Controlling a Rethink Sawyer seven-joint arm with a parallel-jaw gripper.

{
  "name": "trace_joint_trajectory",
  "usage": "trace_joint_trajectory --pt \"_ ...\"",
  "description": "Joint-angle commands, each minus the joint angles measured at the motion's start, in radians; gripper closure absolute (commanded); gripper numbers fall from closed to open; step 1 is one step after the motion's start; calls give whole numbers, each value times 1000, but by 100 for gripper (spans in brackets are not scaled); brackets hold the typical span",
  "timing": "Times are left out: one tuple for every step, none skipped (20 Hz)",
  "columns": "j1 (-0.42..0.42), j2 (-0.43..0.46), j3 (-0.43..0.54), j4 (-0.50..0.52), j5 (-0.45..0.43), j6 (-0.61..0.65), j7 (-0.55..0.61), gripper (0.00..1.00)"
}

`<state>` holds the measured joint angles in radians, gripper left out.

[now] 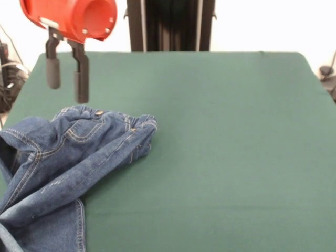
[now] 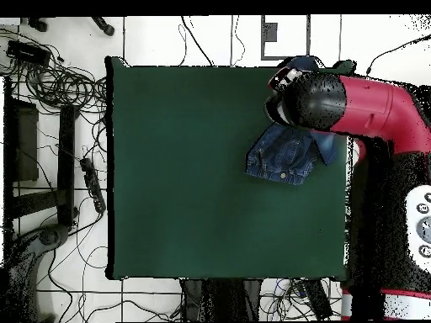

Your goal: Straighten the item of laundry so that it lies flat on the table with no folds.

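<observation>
The jeans (image 1: 68, 157) lie bunched and folded at the left of the green table (image 1: 226, 136) in the front view. Their waistband faces right, and the legs run off the lower left corner of the picture. My gripper (image 1: 67, 90) hangs open high above the nearer part of the jeans, with nothing between its fingers. Seen from overhead, the jeans (image 2: 284, 157) sit near the right edge of the table (image 2: 185, 168). There the red arm (image 2: 353, 105) covers part of them and hides the gripper.
Cables (image 2: 59, 84) and a power strip (image 2: 91, 181) lie on the floor left of the table in the overhead view. More cables (image 1: 6, 79) show at the left edge of the front view.
</observation>
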<state>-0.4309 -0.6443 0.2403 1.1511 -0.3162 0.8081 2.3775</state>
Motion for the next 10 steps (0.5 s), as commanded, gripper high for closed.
trace_joint_trajectory --pt "56 34 -28 235 64 -102 204 0" --pt "59 40 -32 244 69 -121 207 0" --pt "62 45 -36 254 75 -139 211 0" --pt "65 51 -40 263 79 -158 212 0" --pt "65 55 -40 273 83 -173 209 0" --pt "65 58 -41 282 87 -188 202 0" --pt "63 61 -40 293 94 -202 197 0" --pt "61 65 -39 300 97 -215 190 0" --pt "63 69 -43 306 99 -228 189 0" --pt "66 72 -47 314 103 -242 192 0"
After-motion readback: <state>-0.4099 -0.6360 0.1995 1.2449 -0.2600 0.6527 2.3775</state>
